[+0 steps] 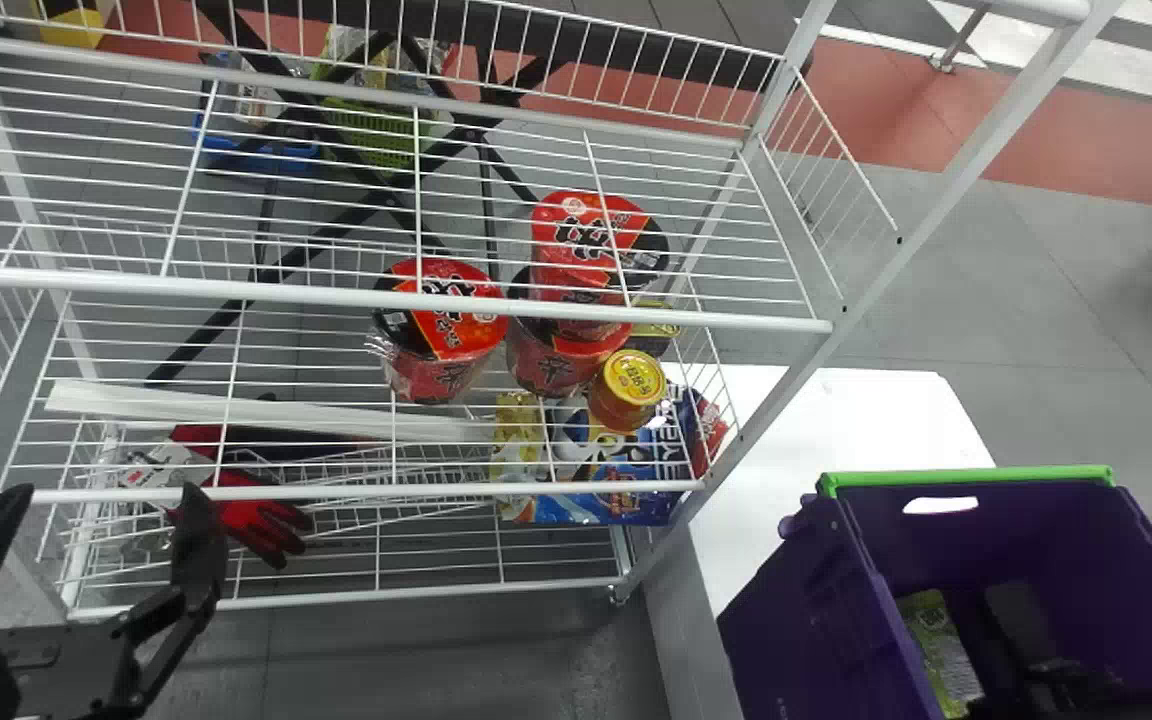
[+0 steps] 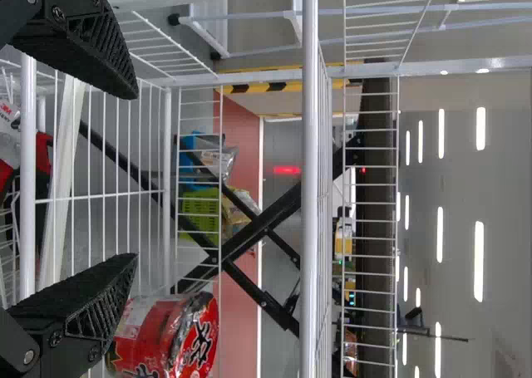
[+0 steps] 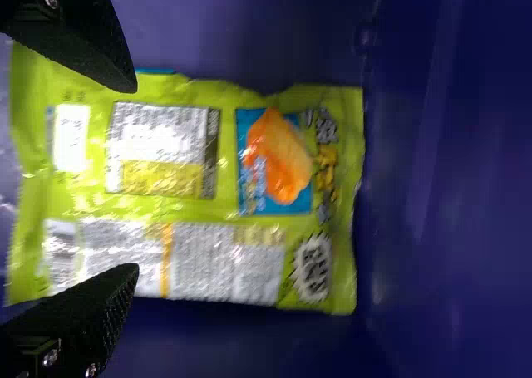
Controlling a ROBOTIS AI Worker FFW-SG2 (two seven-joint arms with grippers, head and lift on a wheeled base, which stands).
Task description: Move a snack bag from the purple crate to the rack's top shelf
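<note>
The purple crate (image 1: 796, 610) stands at the lower right, a green snack bag (image 1: 941, 640) inside it. My right gripper (image 1: 1046, 675) is down in the crate beside the bag. In the right wrist view, the right gripper (image 3: 133, 177) is open over the snack bag (image 3: 224, 191), its two fingers overlapping opposite long edges; contact cannot be told. The rack's top shelf (image 1: 496, 310) crosses the upper part of the head view. At the lower left, my left gripper (image 1: 104, 495) stands open in front of the rack; in the left wrist view the left gripper (image 2: 137, 177) has nothing between its fingers.
Red noodle packs (image 1: 446, 320) and a yellow-lidded can (image 1: 633, 378) sit on the shelf below. Red gloves (image 1: 261, 515) lie lower left. The crate rests on a white table (image 1: 866, 420) beside the rack's slanting post (image 1: 936, 215); its green rim (image 1: 966, 477) faces away.
</note>
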